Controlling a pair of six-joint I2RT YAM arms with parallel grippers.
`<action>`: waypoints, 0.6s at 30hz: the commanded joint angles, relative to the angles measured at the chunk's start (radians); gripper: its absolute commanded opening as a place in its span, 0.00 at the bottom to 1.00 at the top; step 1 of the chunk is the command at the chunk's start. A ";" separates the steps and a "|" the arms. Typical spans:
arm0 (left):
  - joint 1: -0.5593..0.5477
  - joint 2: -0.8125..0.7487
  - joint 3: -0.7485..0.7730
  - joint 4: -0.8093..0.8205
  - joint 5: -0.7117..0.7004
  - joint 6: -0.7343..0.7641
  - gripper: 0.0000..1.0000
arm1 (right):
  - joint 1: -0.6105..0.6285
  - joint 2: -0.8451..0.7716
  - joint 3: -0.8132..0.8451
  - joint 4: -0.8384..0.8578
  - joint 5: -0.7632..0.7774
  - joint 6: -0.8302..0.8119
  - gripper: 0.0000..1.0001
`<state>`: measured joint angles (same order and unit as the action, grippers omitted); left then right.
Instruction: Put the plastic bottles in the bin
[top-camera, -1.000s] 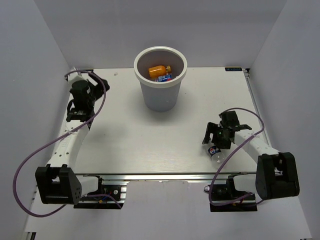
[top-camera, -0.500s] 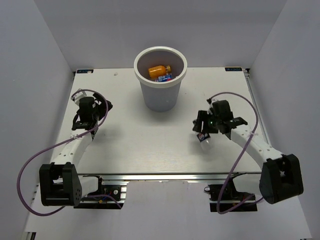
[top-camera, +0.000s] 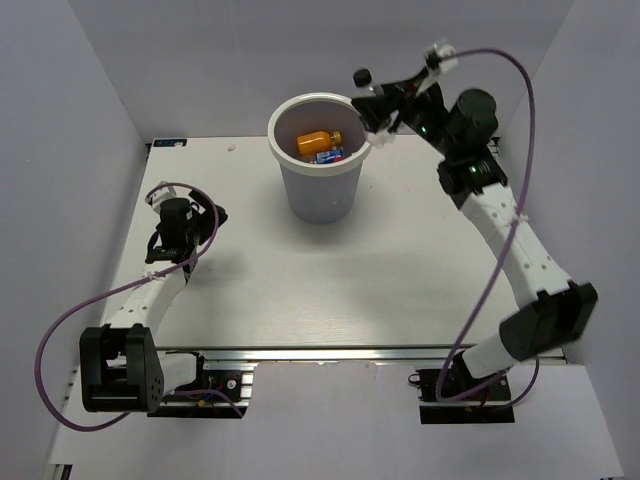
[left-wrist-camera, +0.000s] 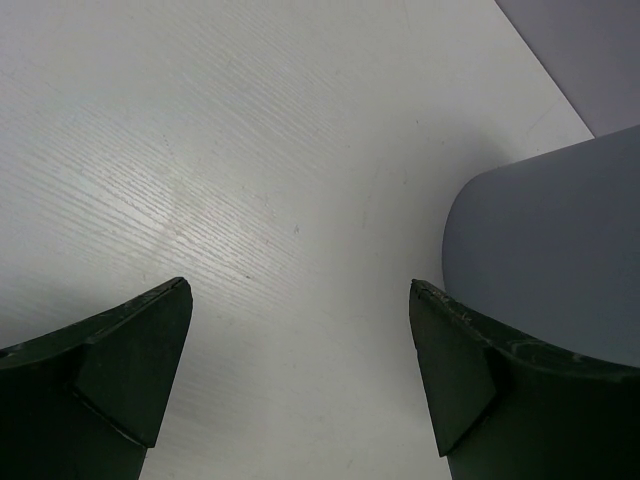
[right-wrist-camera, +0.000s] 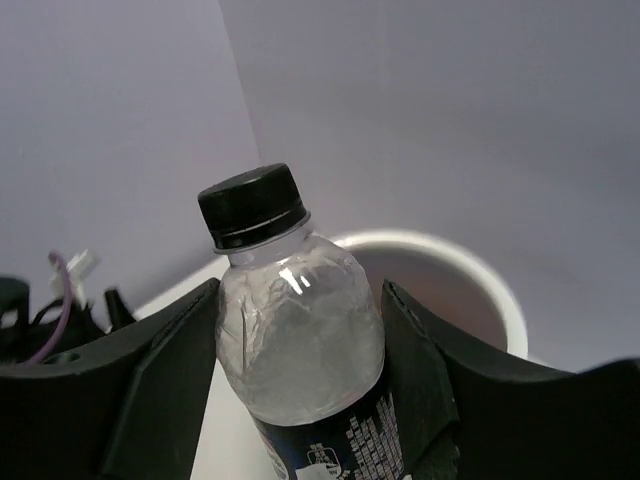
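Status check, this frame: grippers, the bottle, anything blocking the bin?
Left gripper open, empty, low over the table. Right gripper shut on dark-capped bottle, raised at the rim of the bin. Mouth unobstructed; orange bottle inside.

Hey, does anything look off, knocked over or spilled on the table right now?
Nothing stands out. The bin stands upright with an orange bottle and a blue-labelled bottle inside. No spill shows, and the right gripper holds a capped clear bottle near the bin's rim.
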<state>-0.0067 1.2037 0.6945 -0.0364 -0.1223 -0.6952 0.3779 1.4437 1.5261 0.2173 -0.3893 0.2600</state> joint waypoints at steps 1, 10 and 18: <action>0.005 -0.003 -0.006 0.020 0.006 0.013 0.98 | 0.022 0.214 0.252 0.052 -0.014 -0.077 0.33; 0.005 -0.023 -0.012 0.018 -0.002 0.031 0.98 | 0.032 0.616 0.784 -0.145 -0.076 -0.034 0.57; 0.005 -0.038 -0.007 0.004 -0.028 0.031 0.98 | 0.032 0.518 0.698 -0.170 0.016 -0.070 0.89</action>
<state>-0.0067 1.2030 0.6941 -0.0299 -0.1295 -0.6731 0.4061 2.0823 2.2086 0.0319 -0.3988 0.2237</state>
